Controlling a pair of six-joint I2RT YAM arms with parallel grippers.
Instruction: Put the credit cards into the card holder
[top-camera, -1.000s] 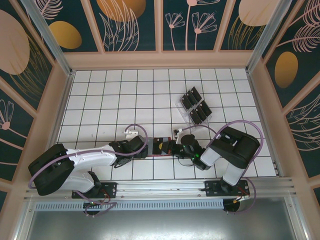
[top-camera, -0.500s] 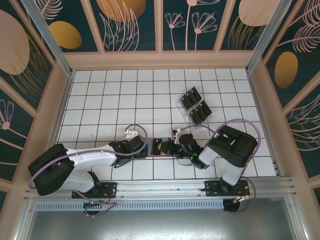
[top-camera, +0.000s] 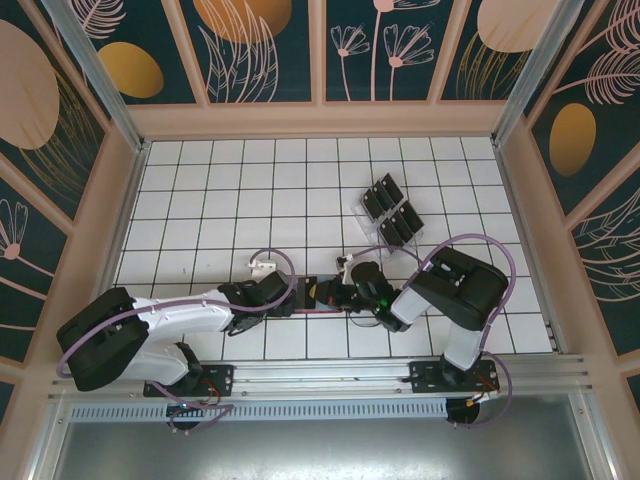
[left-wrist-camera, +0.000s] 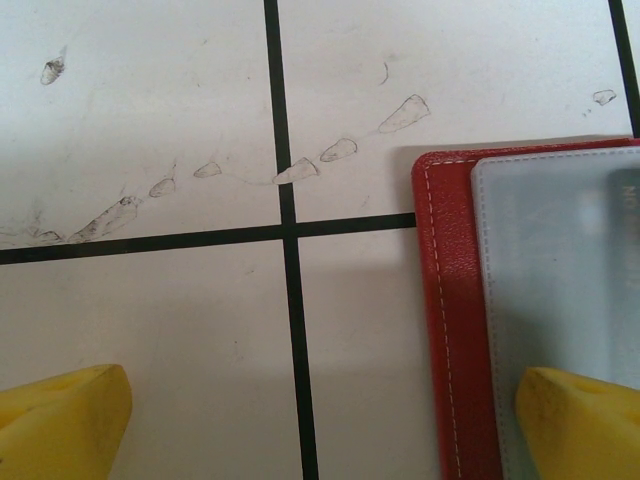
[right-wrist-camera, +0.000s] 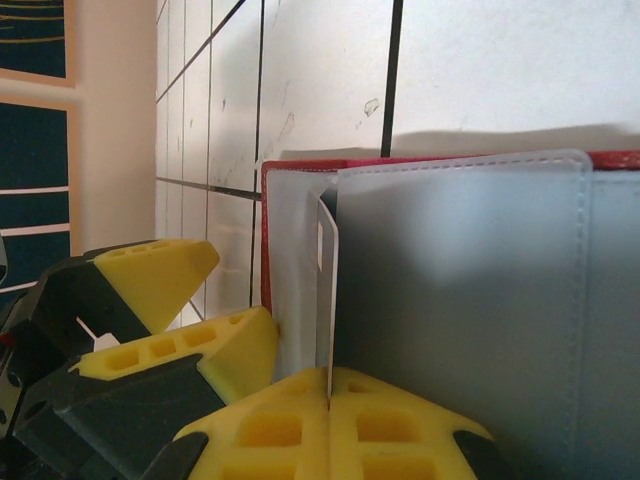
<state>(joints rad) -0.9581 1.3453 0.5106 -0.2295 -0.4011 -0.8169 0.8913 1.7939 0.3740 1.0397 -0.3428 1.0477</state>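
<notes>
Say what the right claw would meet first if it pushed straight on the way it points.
The grey-blue inner pocket of the open red folding wallet, which lies right at the tips of the shut right claw. The tips seem to touch the pocket's edge, though depth is unclear.

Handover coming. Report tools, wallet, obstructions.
Left tool open, one finger on open wallet. Right tool shut on wallet's pocket flap. Cards in clear tray. Nothing in the way.

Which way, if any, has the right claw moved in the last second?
Yes. The right claw has slid left over the card holder, against the clear tray.
</notes>
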